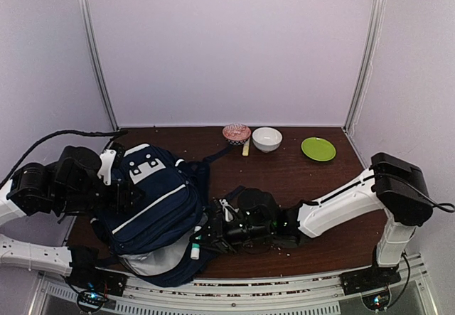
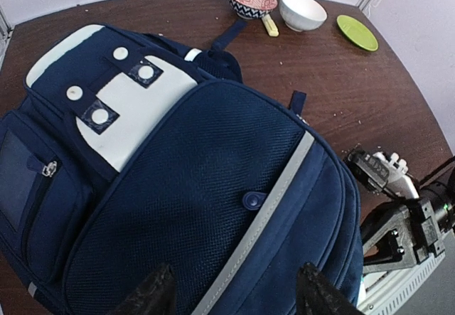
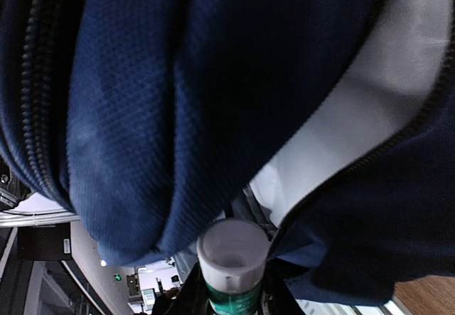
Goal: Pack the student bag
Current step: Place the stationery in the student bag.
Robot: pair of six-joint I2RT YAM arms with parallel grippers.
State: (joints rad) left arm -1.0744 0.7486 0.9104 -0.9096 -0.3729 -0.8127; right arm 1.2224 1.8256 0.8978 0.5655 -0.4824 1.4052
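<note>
The student bag point(image 1: 153, 201), navy with a white patch and thin pale stripes, lies at the near left of the table. In the left wrist view the student bag point(image 2: 213, 187) fills much of the frame. My left gripper point(image 2: 234, 297) hangs open over its front panel, both fingertips point(image 2: 153, 294) wide apart and holding nothing. My right gripper point(image 1: 206, 238) reaches in from the right at the bag's lower edge. It is shut on a white-capped green tube point(image 3: 231, 258), whose cap sits at the bag's opening beside the grey lining point(image 3: 355, 123). The same tube point(image 1: 195, 249) shows in the top view.
At the back of the table stand a red patterned bowl point(image 1: 236, 132), a white bowl point(image 1: 266, 139) and a green plate point(image 1: 318, 148). A small yellowish item point(image 1: 246, 148) lies between the bowls. White walls enclose the table on three sides.
</note>
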